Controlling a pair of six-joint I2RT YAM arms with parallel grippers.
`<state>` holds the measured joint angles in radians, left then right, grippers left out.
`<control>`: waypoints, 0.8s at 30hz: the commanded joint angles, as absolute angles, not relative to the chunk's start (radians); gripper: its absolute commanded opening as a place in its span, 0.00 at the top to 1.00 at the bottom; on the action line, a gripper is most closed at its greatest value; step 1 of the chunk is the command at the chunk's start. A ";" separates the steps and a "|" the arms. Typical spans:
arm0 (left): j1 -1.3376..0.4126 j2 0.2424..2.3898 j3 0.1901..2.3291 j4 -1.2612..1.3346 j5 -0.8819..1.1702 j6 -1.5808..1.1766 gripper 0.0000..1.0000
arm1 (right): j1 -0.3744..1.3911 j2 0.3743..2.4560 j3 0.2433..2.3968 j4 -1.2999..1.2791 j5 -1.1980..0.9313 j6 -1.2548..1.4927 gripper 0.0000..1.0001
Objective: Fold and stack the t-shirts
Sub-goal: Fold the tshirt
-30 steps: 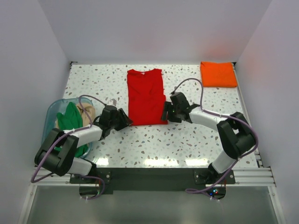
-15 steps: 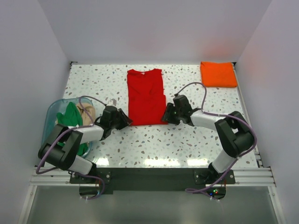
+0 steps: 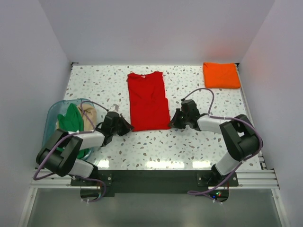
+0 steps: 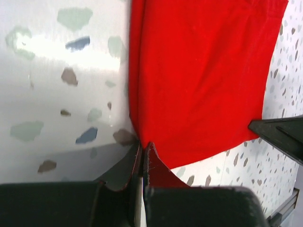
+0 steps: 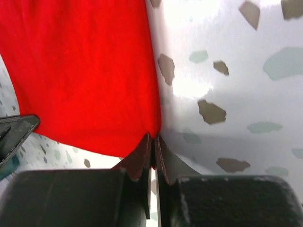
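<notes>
The left hand (image 3: pixel 127 127) and right hand (image 3: pixel 173 122) each clench a near corner of the red t-shirt (image 3: pixel 147 101), flat on the desk (image 3: pixel 199 142). An orange t-shirt (image 3: pixel 221 75) lies folded far right.

The middle of the bench (image 3: pixel 151 142) was taken up by the red t-shirt (image 3: pixel 147 99), laid flat. Its two near corners were clamped by the left pincer (image 3: pixel 127 126) and the right pincer (image 3: pixel 172 123), so the hem was flanked on both sides. Bare bench was left before the hem and along either side of the cloth. The far right corner was occupied by the folded orange t-shirt (image 3: pixel 221 75), and the left edge by the tub (image 3: pixel 53 109), heaped with cloth.
</notes>
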<state>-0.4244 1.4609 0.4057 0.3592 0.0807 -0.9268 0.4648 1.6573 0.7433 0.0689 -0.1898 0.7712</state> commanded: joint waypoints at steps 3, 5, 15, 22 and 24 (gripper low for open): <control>-0.465 1.352 0.301 0.220 0.086 -0.930 1.00 | 0.437 1.556 0.646 0.026 -0.253 0.724 0.99; -0.482 1.292 0.266 0.204 0.083 -0.936 1.00 | 0.437 1.523 0.600 0.028 -0.267 0.719 1.00; -0.601 0.979 0.117 0.097 0.077 -0.994 1.00 | 0.439 1.189 0.365 -0.044 -0.308 0.733 0.85; -0.611 0.888 0.097 0.051 0.081 -1.005 0.82 | 0.437 1.052 0.325 -0.114 -0.307 0.762 0.54; -0.611 0.864 0.097 0.019 0.068 -1.015 0.71 | 0.440 1.028 0.307 -0.104 -0.317 0.778 0.53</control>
<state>-0.6048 0.8944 0.1112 0.1001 0.0929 -1.0027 0.4404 1.0649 0.3317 -0.0822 -0.3222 0.7517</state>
